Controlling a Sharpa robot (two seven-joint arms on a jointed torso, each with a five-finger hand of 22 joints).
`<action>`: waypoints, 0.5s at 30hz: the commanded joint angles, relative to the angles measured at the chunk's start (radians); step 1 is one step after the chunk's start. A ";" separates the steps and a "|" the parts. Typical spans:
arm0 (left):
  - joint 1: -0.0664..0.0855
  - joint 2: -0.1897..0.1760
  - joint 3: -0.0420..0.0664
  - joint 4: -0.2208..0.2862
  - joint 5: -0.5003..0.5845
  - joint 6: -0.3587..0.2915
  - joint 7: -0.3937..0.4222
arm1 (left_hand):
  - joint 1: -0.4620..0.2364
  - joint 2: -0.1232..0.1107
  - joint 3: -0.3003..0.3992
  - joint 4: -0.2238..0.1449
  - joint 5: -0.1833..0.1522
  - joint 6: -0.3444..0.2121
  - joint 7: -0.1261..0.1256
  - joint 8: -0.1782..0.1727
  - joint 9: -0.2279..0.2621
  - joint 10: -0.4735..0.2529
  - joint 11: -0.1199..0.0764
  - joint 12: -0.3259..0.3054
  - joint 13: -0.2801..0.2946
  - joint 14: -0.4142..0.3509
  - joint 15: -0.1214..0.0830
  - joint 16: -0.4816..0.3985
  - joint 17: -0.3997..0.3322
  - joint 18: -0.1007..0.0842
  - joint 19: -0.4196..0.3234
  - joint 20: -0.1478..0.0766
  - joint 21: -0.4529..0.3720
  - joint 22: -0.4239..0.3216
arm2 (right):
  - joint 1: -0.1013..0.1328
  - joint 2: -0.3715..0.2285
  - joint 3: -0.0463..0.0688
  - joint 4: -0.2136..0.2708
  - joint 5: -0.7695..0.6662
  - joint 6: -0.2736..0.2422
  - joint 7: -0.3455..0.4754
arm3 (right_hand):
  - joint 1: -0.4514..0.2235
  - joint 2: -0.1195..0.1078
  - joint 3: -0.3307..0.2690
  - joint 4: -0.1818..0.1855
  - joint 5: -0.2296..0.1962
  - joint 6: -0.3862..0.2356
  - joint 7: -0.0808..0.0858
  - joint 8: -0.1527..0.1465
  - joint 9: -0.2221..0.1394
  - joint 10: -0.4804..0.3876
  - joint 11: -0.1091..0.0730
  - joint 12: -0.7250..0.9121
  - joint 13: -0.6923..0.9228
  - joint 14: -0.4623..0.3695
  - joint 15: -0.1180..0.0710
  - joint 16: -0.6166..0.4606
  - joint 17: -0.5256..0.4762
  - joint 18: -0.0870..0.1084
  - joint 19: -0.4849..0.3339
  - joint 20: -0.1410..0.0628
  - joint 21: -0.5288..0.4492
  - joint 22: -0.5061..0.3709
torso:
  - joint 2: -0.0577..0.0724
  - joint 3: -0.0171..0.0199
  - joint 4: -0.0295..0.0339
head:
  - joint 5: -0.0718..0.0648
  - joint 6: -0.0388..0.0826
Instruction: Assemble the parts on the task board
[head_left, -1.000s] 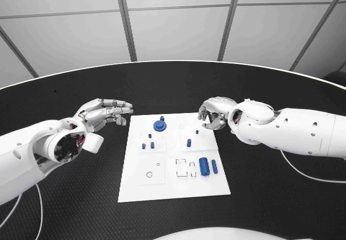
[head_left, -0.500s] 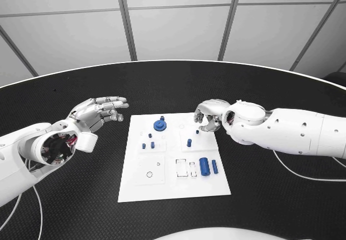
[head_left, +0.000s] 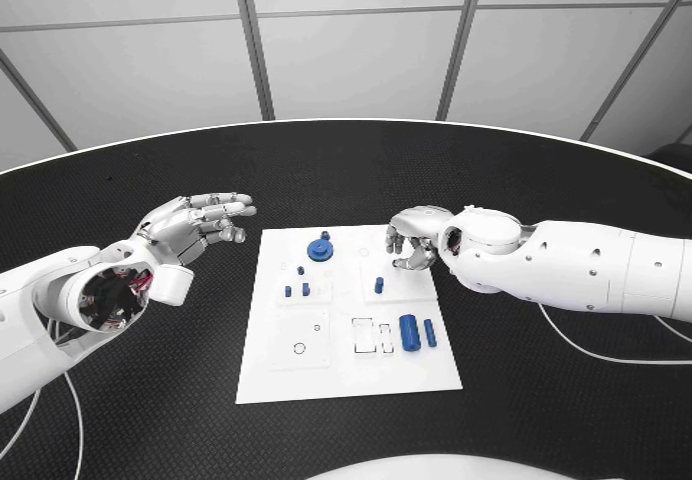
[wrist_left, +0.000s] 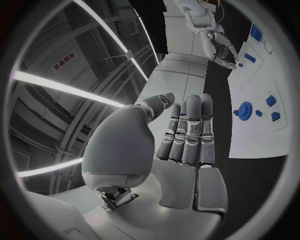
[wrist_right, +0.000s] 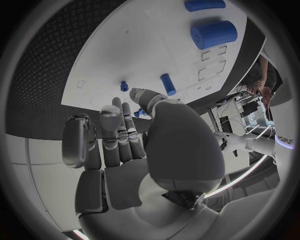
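Note:
The white task board (head_left: 346, 350) lies mid-table. On it I see a blue gear (head_left: 319, 249), small blue pegs (head_left: 296, 291), an upright peg (head_left: 378, 285), a fat blue cylinder (head_left: 408, 331) and a thin rod (head_left: 428, 333). My left hand (head_left: 195, 225) hovers left of the board's far corner, fingers stretched out, holding nothing. My right hand (head_left: 411, 238) hangs over the board's far right part, fingers bent downward with nothing in them. The right wrist view has its thumb close above the upright peg (wrist_right: 167, 84) and a tiny peg (wrist_right: 124, 86), apart from both.
The black table (head_left: 144, 400) surrounds the board, its pale rim curving at the back. The left wrist view shows the gear (wrist_left: 244, 109), the board (wrist_left: 259, 135) and the other hand (wrist_left: 222, 47) beyond. A white cable (head_left: 606, 350) trails under the right arm.
My right hand has slid leftward and lower over the board's far right corner. My left hand has drawn back slightly from the board's edge and kept its fingers as open as before.

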 joint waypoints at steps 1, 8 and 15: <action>0.000 -0.002 0.000 0.001 0.000 0.001 -0.001 | 0.006 -0.001 -0.005 -0.002 0.002 0.000 0.004 0.003 -0.001 0.001 0.004 -0.004 -0.001 -0.007 0.001 -0.006 -0.001 0.010 -0.003 0.000 -0.006 -0.002 | -0.003 0.004 0.000 -0.005 0.000 0.005 -0.001 | 0.003 -0.008 0.007 0.000 -0.002 -0.005 0.001 0.007 0.002 -0.004 -0.001 0.007 0.002 0.030 0.004 0.014 0.009 -0.018 0.015 -0.002 0.010 0.089 | 0.001 0.0005 -0.0003 | 0.000 -0.002; 0.000 -0.005 0.000 0.001 0.000 0.000 -0.004 | 0.006 -0.001 -0.005 -0.002 0.001 0.000 0.004 0.003 -0.001 0.001 0.004 -0.003 -0.001 -0.007 0.001 -0.007 -0.002 0.010 -0.003 0.000 -0.006 -0.002 | -0.009 0.009 0.000 -0.013 0.000 0.016 -0.004 | 0.005 -0.004 0.011 -0.002 0.000 0.001 0.002 0.012 0.007 0.009 -0.002 0.015 0.005 0.033 0.002 0.056 0.039 -0.026 0.028 -0.002 0.046 0.120 | 0.001 0.0012 0.0000 | 0.000 -0.004; 0.000 -0.006 0.000 0.000 0.000 0.000 -0.008 | 0.006 -0.001 -0.006 -0.002 0.001 0.000 0.005 0.003 -0.002 0.002 0.004 -0.003 -0.001 -0.008 0.001 -0.007 -0.002 0.010 -0.003 0.000 -0.007 -0.002 | -0.015 0.015 0.000 -0.020 0.000 0.014 0.001 | 0.007 0.008 0.022 -0.005 0.002 0.015 -0.001 0.023 0.017 0.023 -0.007 0.022 0.009 0.037 -0.002 0.115 0.080 -0.033 0.042 -0.003 0.083 0.151 | 0.000 0.0015 -0.0010 | 0.001 -0.005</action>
